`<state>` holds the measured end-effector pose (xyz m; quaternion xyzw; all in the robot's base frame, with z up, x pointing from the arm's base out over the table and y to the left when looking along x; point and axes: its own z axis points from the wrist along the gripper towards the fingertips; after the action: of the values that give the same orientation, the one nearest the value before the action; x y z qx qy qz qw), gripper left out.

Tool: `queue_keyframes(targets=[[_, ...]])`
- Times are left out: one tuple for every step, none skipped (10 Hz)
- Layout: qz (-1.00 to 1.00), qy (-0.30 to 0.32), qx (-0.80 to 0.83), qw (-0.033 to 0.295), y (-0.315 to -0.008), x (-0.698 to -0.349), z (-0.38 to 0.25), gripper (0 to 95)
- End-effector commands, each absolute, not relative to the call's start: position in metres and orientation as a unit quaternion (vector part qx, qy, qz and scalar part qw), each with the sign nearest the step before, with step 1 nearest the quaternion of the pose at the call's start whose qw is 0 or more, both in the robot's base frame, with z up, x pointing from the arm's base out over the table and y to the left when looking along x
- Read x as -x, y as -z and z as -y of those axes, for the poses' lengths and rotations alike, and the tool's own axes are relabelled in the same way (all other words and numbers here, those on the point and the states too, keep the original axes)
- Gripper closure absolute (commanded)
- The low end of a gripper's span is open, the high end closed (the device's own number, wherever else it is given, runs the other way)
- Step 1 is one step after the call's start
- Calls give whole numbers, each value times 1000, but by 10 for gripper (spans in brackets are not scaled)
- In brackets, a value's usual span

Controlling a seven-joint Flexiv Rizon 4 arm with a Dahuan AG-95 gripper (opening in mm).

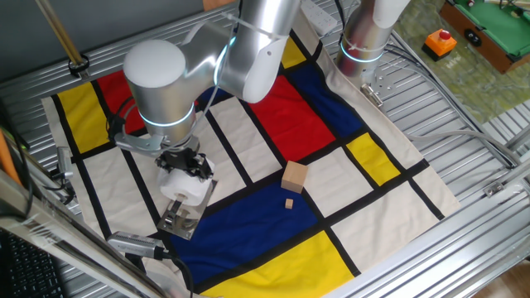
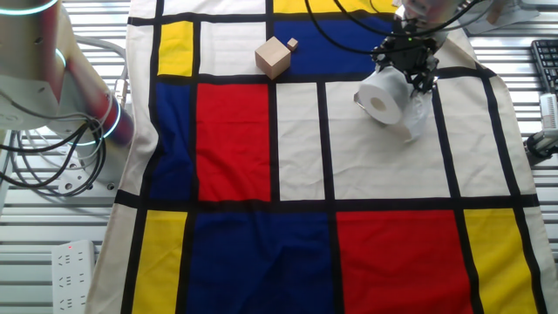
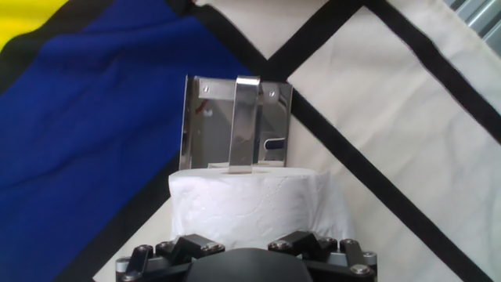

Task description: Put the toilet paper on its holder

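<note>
The gripper (image 3: 246, 249) sits bottom centre of the hand view with its fingers clamped on the toilet paper (image 3: 249, 205), a white roll filling the lower middle of the frame. The holder (image 3: 236, 123) lies flat on the cloth (image 3: 94, 117) just above the roll in that view, a shiny plate with its bar running down the middle toward the roll; the bar's lower end meets the roll's top edge in the picture. Whether the bar tip is already inside the core I can't tell, since the roll hides it.

In one fixed view the roll (image 1: 184, 186) is at lower left under the gripper (image 1: 183, 162), with the holder (image 1: 180, 218) poking out below it. In the other fixed view the roll (image 2: 383, 96) is upper right, core hole facing the camera, the gripper (image 2: 406, 59) above it, and the holder (image 2: 415, 116) barely showing at the roll's left side.

Step in hand, by my read: threading the roll onto the bar. To do it well:
- Keep the core axis in line with the bar.
- Slide along the bar, no sideways drift.
- Keep the squeeze light, or the soft core may flatten and snag.
- The plate looks loose on the cloth and may skid if pushed.

The wooden cube (image 1: 294, 176) sits well apart at mid frame.
</note>
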<state>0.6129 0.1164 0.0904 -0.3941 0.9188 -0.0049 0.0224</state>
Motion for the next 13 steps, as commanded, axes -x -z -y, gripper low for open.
queue_keyframes(targets=[[-919, 5, 394, 22, -90, -614, -118, 950], [-919, 6, 393, 21, -91, -615, -119, 950], [-919, 6, 393, 21, -91, -616, -119, 950], [-919, 5, 393, 21, -91, -617, -120, 950], [-919, 5, 393, 21, -90, -618, -120, 950], [-919, 5, 393, 20, -91, -620, -121, 950], [-919, 5, 393, 20, -91, -621, -121, 950], [-919, 5, 393, 20, -90, -622, -121, 950], [-919, 4, 393, 20, -91, -623, -122, 950], [-919, 4, 393, 18, -92, -625, -123, 950], [-920, 5, 392, 14, -93, -627, -125, 950], [-920, 5, 392, 12, -93, -628, -125, 950], [-920, 5, 392, 12, -93, -629, -126, 950]])
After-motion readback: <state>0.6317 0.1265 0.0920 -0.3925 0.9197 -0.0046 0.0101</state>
